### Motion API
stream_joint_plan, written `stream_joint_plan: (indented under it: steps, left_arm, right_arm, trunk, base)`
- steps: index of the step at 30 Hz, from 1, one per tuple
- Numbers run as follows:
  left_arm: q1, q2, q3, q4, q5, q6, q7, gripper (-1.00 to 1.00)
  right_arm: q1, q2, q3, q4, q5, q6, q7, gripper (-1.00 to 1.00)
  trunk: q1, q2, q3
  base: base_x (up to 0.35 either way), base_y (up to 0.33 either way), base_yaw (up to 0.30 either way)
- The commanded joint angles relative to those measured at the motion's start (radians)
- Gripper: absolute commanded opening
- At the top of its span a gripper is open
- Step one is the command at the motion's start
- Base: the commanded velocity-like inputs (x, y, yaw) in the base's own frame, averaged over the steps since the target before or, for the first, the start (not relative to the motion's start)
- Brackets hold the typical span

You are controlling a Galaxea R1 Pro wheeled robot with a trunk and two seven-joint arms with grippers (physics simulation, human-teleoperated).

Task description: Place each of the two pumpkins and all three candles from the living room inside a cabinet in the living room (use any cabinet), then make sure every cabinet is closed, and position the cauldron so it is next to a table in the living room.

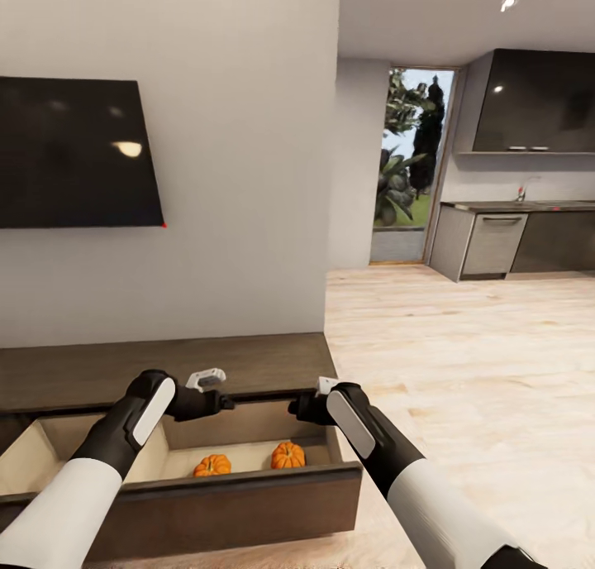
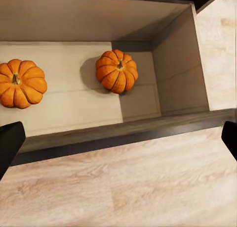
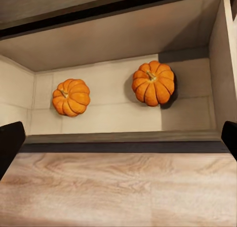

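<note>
Cabinet (image 1: pixel 165 370) under TV (image 1: pixel 74 151); drawer (image 1: pixel 240 490) pulled open, could get left open or clipped by arms while backing away. Both pumpkins (image 1: pixel 212 466) (image 1: pixel 287 455) rest on drawer floor, apart. Left gripper (image 1: pixel 216 391) and right gripper (image 1: pixel 306 404) hover above, fingers spread, empty. Candles, cauldron undone.

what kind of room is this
Most likely a living room in an open-plan home: a black TV hangs on the white wall above a low wooden cabinet, and a kitchen counter stands farther back.
</note>
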Motion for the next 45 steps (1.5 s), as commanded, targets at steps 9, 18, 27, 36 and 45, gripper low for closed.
stream_joint_plan:
  steps: [9, 18, 27, 36, 45]
  left_arm:
    - [0.000, 0.002, 0.002, -0.040, -0.007, 0.003, -0.006, 1.00]
    - [0.001, 0.002, 0.000, -0.090, -0.007, -0.018, -0.006, 1.00]
    - [0.001, 0.002, -0.004, -0.093, -0.008, -0.135, 0.067, 1.00]
    - [0.017, 0.007, -0.006, -0.082, -0.010, -0.348, 0.121, 1.00]
    - [0.125, 0.012, -0.003, -0.088, -0.009, -0.524, 0.124, 1.00]
  right_arm:
    - [0.001, 0.000, 0.003, -0.016, -0.011, 0.001, -0.010, 1.00]
    - [0.001, -0.001, 0.004, -0.017, -0.010, -0.001, -0.010, 1.00]
    - [0.003, -0.008, 0.001, -0.026, 0.000, -0.011, -0.013, 1.00]
    - [0.012, -0.014, 0.000, -0.028, 0.008, -0.035, -0.019, 1.00]
    - [0.043, -0.016, 0.006, -0.052, 0.049, -0.170, -0.018, 1.00]
  trunk:
    - [0.000, -0.001, -0.001]
    - [0.000, -0.001, -0.001]
    - [0.000, -0.001, -0.001]
    - [0.000, -0.001, -0.001]
    - [0.000, -0.001, -0.001]
  base:
    - [-0.043, -0.030, 0.008]
    - [-0.002, -0.002, 0.000]
    - [0.000, 0.000, 0.000]
    - [0.000, 0.000, 0.000]
    - [0.000, 0.000, 0.000]
